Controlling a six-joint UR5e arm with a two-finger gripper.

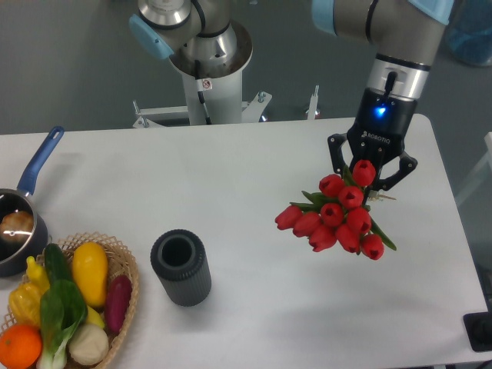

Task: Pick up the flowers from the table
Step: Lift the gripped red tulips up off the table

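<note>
I'm holding the flowers (338, 218) in my gripper (372, 171), fingers pinched around the bundled stems, which are mostly hidden behind the buds. The red tulip heads are hanging below and to the left of my fingers, clear of the table (254, 177), over its right-hand part, with a soft shadow lying on the white surface under them. A green leaf is poking out at the lower right of the bunch. A blue light is glowing on my wrist just above the fingers. Off to the left, a dark ribbed cylinder (181, 267) is standing upright on the table, well apart from the bunch. At the far left edge, a wicker basket (122, 262) of produce is sitting just beside a blue-handled saucepan (21, 223).
</note>
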